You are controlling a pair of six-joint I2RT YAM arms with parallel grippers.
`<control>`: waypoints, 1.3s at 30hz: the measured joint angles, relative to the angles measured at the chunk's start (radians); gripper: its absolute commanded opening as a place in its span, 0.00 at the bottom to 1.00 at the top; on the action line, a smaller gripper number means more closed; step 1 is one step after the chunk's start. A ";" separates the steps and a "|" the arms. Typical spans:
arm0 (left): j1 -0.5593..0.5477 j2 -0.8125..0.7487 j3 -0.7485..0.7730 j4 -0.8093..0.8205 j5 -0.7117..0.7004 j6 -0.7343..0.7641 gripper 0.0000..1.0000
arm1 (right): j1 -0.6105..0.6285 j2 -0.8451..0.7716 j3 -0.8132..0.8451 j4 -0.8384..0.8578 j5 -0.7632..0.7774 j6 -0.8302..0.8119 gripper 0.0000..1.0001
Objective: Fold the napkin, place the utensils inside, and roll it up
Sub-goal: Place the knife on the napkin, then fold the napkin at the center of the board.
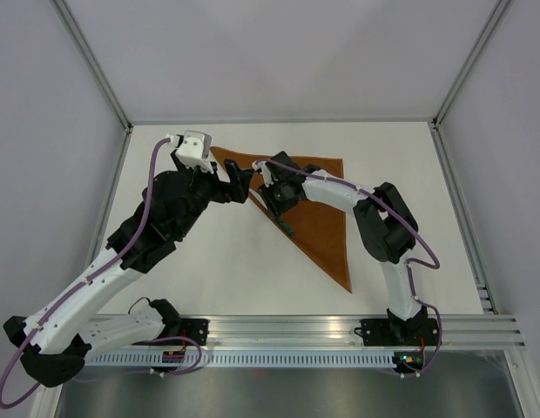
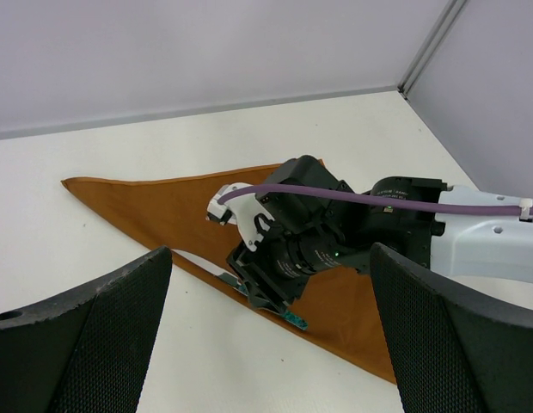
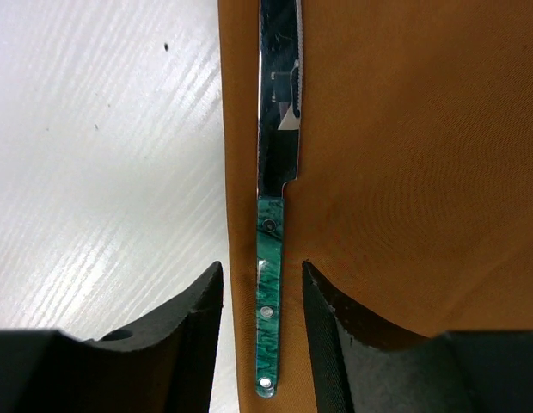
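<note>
The rust-orange napkin (image 1: 322, 218) lies folded into a triangle on the white table; it also shows in the left wrist view (image 2: 163, 211) and the right wrist view (image 3: 404, 129). One utensil, a knife with a teal-green handle (image 3: 268, 292) and a shiny blade, lies on the napkin along its folded left edge (image 1: 287, 228) (image 2: 294, 319). My right gripper (image 3: 262, 271) is open, its jaws either side of the handle without touching it (image 1: 274, 207). My left gripper (image 1: 242, 183) is open and empty, above the napkin's far left corner, facing the right gripper (image 2: 271, 254).
The bare white table (image 1: 209, 279) spreads left of and in front of the napkin. Grey walls and metal frame posts (image 1: 96, 70) enclose it. A metal rail (image 1: 296, 331) with both arm bases runs along the near edge.
</note>
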 measured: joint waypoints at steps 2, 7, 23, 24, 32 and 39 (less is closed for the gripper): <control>0.000 0.001 0.000 0.000 0.000 0.000 1.00 | 0.000 -0.003 0.019 -0.010 0.000 -0.007 0.49; 0.000 0.021 0.006 0.011 0.025 0.001 1.00 | -0.014 -0.066 0.051 -0.029 0.009 -0.019 0.56; -0.226 0.274 -0.259 0.345 0.177 0.143 0.96 | -0.687 -0.535 0.009 0.022 -0.203 0.087 0.65; -0.261 0.290 -0.290 0.375 0.175 0.164 0.96 | -0.708 -0.545 0.004 0.024 -0.214 0.091 0.65; -0.513 0.496 -0.406 0.614 0.045 0.329 0.90 | -0.784 -0.575 -0.085 0.039 -0.236 0.093 0.61; -0.658 0.735 -0.402 0.784 -0.032 0.435 0.88 | -0.785 -0.571 -0.090 0.035 -0.246 0.086 0.56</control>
